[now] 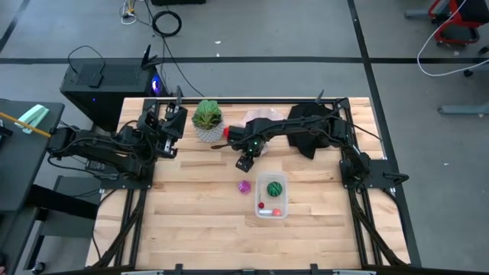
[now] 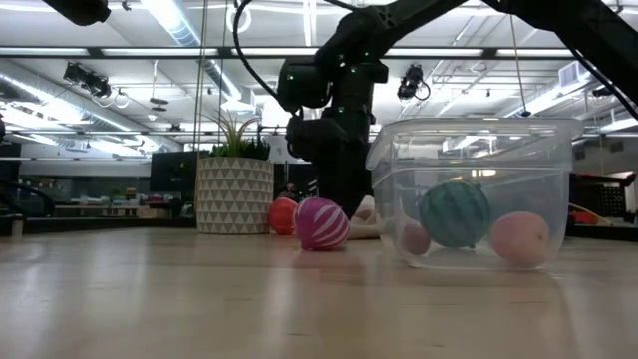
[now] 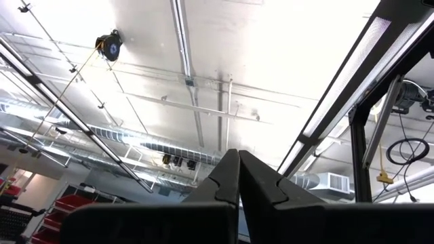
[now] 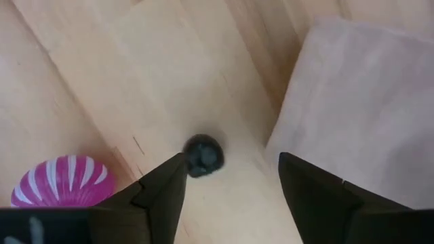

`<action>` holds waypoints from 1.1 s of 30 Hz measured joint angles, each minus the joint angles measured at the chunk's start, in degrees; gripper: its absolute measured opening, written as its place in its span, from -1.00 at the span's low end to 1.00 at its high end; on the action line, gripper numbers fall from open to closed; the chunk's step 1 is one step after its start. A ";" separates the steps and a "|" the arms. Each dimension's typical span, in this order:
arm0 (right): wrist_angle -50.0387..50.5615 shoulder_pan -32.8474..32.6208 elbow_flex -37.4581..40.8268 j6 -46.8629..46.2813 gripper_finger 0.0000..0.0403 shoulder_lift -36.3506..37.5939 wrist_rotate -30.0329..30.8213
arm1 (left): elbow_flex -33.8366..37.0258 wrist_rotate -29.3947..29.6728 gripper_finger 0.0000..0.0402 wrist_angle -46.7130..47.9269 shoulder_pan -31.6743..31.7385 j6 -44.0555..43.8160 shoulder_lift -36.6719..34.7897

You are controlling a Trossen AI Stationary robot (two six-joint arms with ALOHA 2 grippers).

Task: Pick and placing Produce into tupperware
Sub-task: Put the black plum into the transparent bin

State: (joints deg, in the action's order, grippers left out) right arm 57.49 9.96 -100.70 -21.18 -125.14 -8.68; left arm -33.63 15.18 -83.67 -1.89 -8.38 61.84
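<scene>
My right gripper hangs wide open over a tiny dark berry between its fingers, a purple striped fruit just beside; the tupperware sits near, left gripper pinched closed.

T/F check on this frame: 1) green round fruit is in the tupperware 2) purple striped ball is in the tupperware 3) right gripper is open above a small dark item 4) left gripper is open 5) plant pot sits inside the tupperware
1) True: the green round fruit lies in the tupperware.
2) False: the purple striped ball sits on the table, beside the container.
3) True: the right gripper is open, with a small dark item on the wood between its fingers.
4) False: the left gripper is shut, fingers pressed together, pointing at the ceiling.
5) False: the plant pot stands on the table, apart from it.
</scene>
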 joint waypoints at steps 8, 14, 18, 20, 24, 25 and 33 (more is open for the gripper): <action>-0.49 -0.86 1.74 -3.01 0.34 0.00 -1.94 | 0.00 0.00 -0.89 0.02 0.00 -0.02 0.00; -3.29 -1.64 1.78 -3.30 0.32 0.00 -2.15 | 0.00 0.00 -0.91 -0.01 0.00 -0.02 0.00; -3.53 -1.63 1.77 -3.91 0.27 -0.31 -2.49 | 0.02 0.00 -0.94 -0.01 0.00 -0.02 0.00; -2.92 -1.64 1.86 -3.87 0.26 -0.80 -2.93 | 0.02 0.00 -0.94 0.00 0.00 -0.01 0.00; -3.34 -1.75 2.04 -4.20 0.24 -1.64 -3.39 | 0.02 0.00 -0.90 0.01 -0.02 -0.02 0.00; -2.99 -1.78 2.06 -4.20 0.24 -1.64 -3.49 | 0.02 0.00 -0.89 -0.03 0.00 -0.02 -0.01; -3.88 -1.99 2.02 -4.18 0.12 -1.62 -3.20 | 0.02 0.00 -0.93 -0.08 -0.01 -0.01 -0.01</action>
State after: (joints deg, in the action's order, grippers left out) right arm 53.61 7.97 -98.67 -25.37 -126.76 -11.88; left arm -33.61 15.18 -83.75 -1.90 -8.39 61.83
